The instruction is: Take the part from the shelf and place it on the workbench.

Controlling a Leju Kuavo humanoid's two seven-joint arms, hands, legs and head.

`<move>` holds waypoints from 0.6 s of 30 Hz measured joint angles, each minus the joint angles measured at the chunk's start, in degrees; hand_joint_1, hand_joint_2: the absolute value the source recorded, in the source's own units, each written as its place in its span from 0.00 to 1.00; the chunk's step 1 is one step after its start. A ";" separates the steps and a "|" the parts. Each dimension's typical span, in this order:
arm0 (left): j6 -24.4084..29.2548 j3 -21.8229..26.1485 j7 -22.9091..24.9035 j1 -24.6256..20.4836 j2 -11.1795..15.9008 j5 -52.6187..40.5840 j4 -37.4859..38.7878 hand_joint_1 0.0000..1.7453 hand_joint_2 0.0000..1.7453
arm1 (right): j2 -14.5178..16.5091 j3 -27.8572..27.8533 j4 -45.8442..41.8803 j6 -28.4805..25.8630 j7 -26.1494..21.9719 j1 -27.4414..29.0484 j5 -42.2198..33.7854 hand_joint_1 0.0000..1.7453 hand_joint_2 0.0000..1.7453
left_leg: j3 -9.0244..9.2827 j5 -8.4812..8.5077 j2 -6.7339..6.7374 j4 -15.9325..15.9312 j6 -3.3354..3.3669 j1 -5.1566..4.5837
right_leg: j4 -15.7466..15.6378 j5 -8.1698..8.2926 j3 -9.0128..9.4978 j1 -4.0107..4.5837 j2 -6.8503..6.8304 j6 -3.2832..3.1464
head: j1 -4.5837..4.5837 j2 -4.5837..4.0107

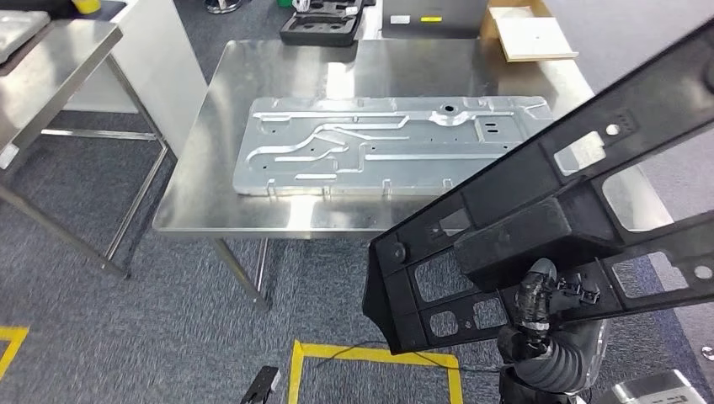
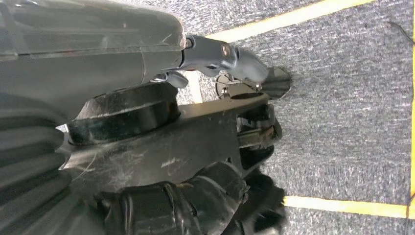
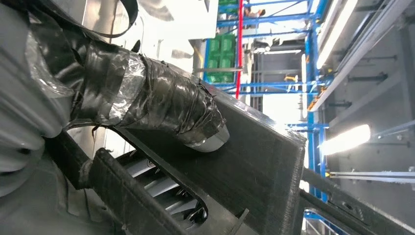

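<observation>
The part is a large black plastic frame (image 1: 539, 210) with several cut-outs, held tilted in the air at the near right, partly over the right edge of the steel workbench (image 1: 278, 84). My right hand (image 1: 537, 296), fingers wrapped in black tape, grips the frame from below near its lower rail. In the right wrist view the taped thumb (image 3: 161, 107) presses against the black frame (image 3: 264, 171). My left hand (image 2: 195, 147) hangs over the grey carpet, thumb apart from the dark fingers and nothing in it.
A stamped silver metal panel (image 1: 379, 143) lies across the middle of the workbench. A black tray (image 1: 324, 25) and a cardboard box (image 1: 530, 34) stand behind the bench. Another steel table (image 1: 42, 76) is at the far left. Yellow tape (image 1: 370, 358) marks the floor below me.
</observation>
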 joint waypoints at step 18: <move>-0.14 -0.09 0.39 -0.07 -0.08 -0.20 0.00 0.00 1.00 | 0.00 0.00 0.39 0.02 1.05 -0.27 0.48 1.00 1.00 | -5.68 -7.44 1.17 12.61 -3.77 1.24 | -14.58 7.43 5.38 -0.24 -0.03 -2.38 | -0.20 -0.01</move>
